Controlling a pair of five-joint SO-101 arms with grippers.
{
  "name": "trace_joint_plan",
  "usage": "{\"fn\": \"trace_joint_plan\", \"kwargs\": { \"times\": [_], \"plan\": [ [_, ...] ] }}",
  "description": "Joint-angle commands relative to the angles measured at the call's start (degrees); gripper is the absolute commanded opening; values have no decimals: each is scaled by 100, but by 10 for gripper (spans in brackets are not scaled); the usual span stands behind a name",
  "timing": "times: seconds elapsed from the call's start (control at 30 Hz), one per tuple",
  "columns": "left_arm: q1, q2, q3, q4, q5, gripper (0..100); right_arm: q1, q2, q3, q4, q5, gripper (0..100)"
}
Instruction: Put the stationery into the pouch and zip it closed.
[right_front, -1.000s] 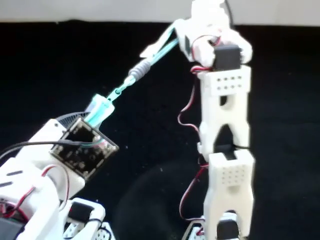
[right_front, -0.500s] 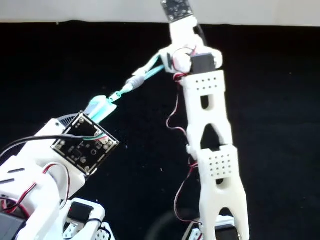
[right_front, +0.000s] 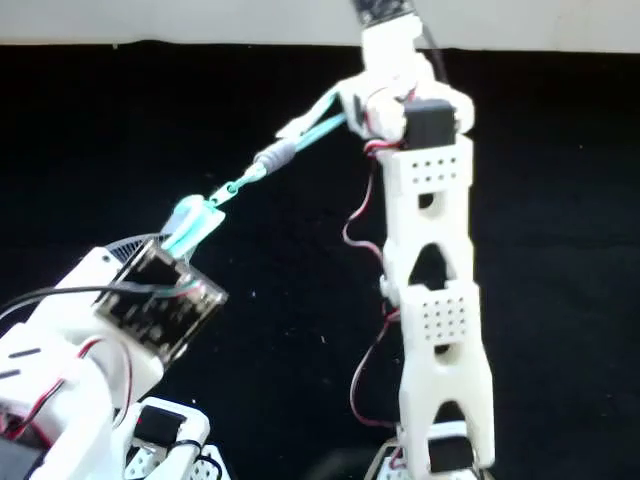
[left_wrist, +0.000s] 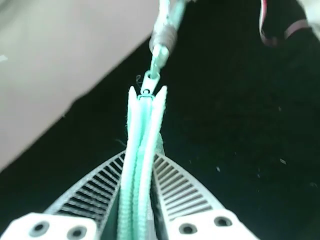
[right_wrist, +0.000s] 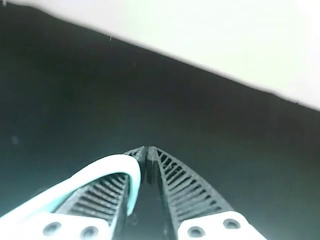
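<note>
The teal pouch (right_front: 192, 222) sits edge-on in the left end effector (left_wrist: 142, 150), whose ribbed fingers are closed on its zip seam so that only a short length sticks out past their tips. I cannot tell whether it hangs above the black surface (right_front: 560, 200) or touches it.

At the pouch's outer end is the zip slider (left_wrist: 148, 80). A short link runs from it to a grey bead (right_front: 275, 155), and from the bead a teal pull strap (right_front: 322, 125) continues to the right end effector (right_wrist: 148, 149). Pouch, slider, bead and strap form one taut-looking straight line. In the high view it slants from the left arm, near and low, up to the right arm, farther back.

The pouch's long axis therefore points directly at the right end effector. That end effector is the farther of the two from the pouch and is joined to it only through the strap. Its fingers are pressed together, and the strap's loop curves over one finger and down into the gap between them, so it seems to be pinching the strap.

The teeth showing in the left wrist view look meshed, with the slider at the end of the seam. I judge the zip to be at or near the end of its run. Any further pull should follow this same line, away from the left arm.
</note>
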Motion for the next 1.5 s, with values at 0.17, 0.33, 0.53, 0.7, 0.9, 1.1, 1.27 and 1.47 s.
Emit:
{"fn": "trace_joint_plan", "kwargs": {
  "times": [0.17,0.33,0.53,0.7,0.9,1.1,1.27,1.47],
  "plan": [
    [-136,-145,971,-343,0,6,-171,-2923,-470,-31,-70,7],
    [-136,-145,1675,-844,0,6,-602,-3908,-462,-154,-70,7],
    [-136,-145,2158,-1222,0,7,-1130,-4620,-435,-813,-26,7],
    [-136,-145,2422,-1389,0,37,-1429,-5103,444,-1341,-18,7],
    [-136,-145,2422,-1354,0,165,-2079,-5815,1719,-1859,316,7],
    [-136,-145,2369,-1363,0,171,-2519,-5903,2264,-1851,492,7],
    [-136,-154,2114,-1336,9,171,-2519,-5736,2396,-1851,492,7],
    [-101,-119,1095,-1020,18,171,-2519,-5631,2378,-1859,484,7]
  ]
}}
